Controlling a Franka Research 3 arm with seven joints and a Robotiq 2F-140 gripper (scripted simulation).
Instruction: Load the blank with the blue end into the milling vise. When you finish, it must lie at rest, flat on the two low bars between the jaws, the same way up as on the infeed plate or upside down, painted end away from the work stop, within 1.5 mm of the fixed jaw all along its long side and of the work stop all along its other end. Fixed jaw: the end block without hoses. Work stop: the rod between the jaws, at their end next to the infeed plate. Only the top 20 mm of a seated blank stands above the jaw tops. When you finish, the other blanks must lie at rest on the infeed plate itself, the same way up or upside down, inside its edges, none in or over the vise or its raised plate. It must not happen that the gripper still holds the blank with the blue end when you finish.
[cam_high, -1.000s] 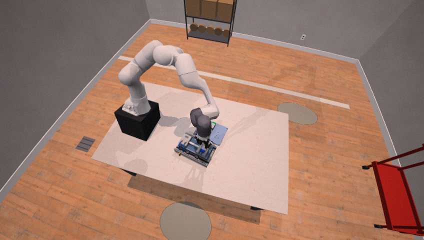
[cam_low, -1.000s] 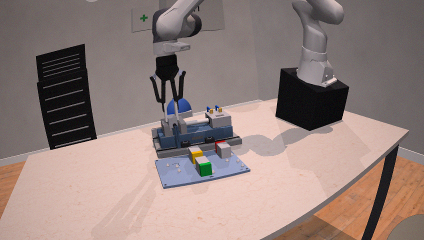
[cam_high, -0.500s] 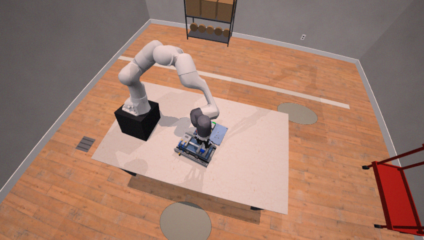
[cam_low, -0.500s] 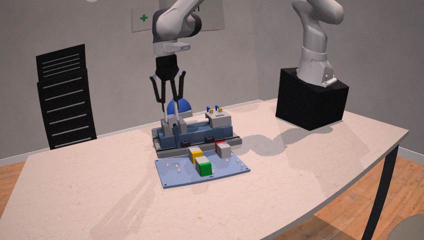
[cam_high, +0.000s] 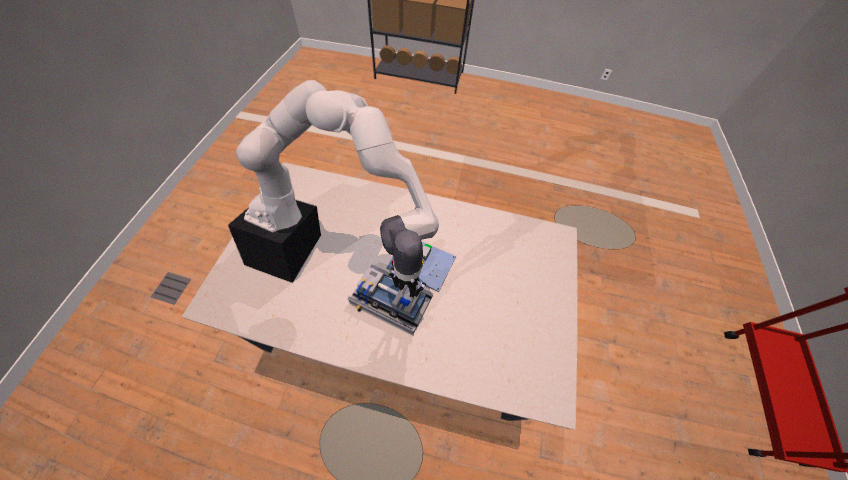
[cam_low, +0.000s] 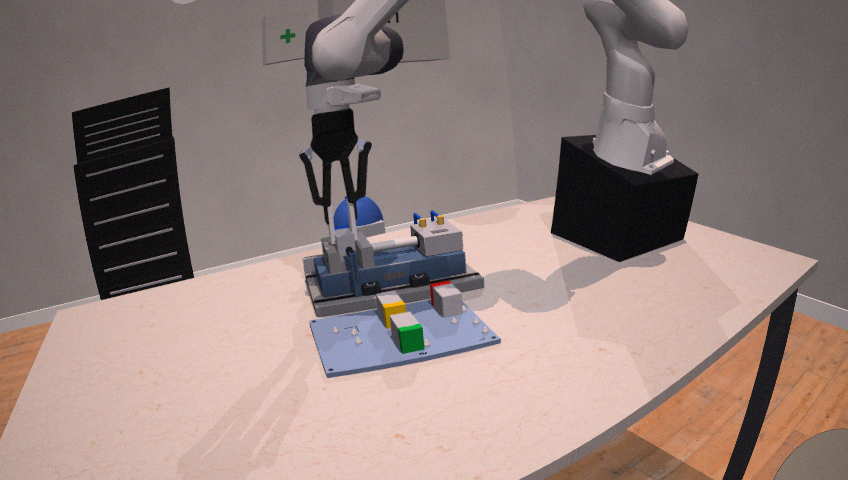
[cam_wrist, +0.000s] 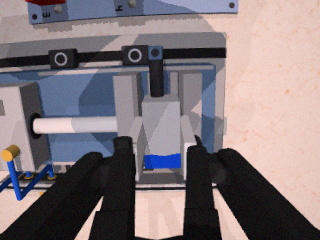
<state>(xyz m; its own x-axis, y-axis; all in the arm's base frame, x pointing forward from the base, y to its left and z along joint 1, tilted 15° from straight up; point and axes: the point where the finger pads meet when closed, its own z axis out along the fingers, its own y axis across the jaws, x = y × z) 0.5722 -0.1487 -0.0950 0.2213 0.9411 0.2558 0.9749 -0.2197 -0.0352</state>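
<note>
- Nearest to us in the exterior view, the pale surface (cam_low: 178, 380) carries the blue infeed plate (cam_low: 357, 350), lying flat.
- On that plate we see three grey blanks: the green-ended blank (cam_low: 407, 333) nearest, the yellow-ended blank (cam_low: 389, 308) just behind it, and the red-ended blank (cam_low: 446, 297) off to the right, apart from the other two.
- Just beyond the plate stands the milling vise (cam_low: 392, 270) on its raised grey plate, with a black rod, the work stop (cam_wrist: 156, 80), at the end next to the infeed plate.
- Over to the wrist view now: the blank with the blue end (cam_wrist: 162, 135) sits down between the vise jaws, its painted end pointing away from the work stop and its grey end close up to that rod.
- We cannot tell whether it touches the stop or the jaw at its side.
- The pincer (cam_wrist: 160, 154) comes straight down from above and is clenched on the blank with the blue end, one finger on each long side.
- The block with the blue hoses (cam_low: 436, 236) sits at the left end of the vise, a pale bar running from it toward the blank.
- Farther back, the arm's black pedestal (cam_low: 621, 196) stands on the surface.
</note>
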